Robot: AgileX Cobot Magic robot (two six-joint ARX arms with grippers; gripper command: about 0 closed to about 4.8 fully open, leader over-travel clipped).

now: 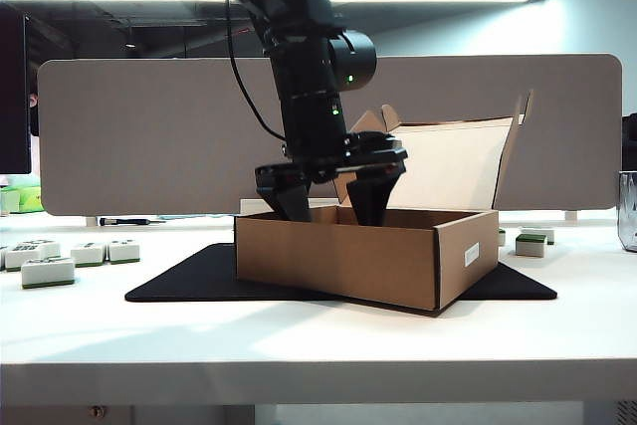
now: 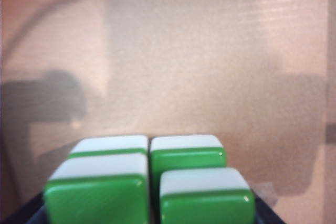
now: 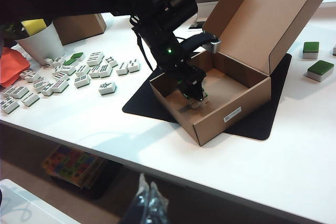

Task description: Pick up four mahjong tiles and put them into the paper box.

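The brown paper box (image 1: 338,258) (image 3: 231,100) stands open on a black mat, its lid raised at the back. My left gripper (image 1: 333,208) (image 3: 195,91) reaches down inside it, and its two fingers stand wide apart, closed on a block of tiles. Four mahjong tiles (image 2: 149,177), green backs up, are held packed two by two between that gripper's fingers; the right wrist view shows only a small pale patch of these tiles (image 3: 198,103) below the fingers. My right gripper (image 3: 149,199) hangs off the table's front edge, far from the box, fingers together and empty.
Several loose tiles (image 1: 50,261) (image 3: 79,72) lie on the white table left of the black mat (image 1: 189,281), and a few more tiles (image 1: 532,243) (image 3: 320,69) lie to its right. A white cup (image 3: 42,43) and a small carton (image 3: 79,27) stand at the far left. A grey partition (image 1: 149,136) runs behind.
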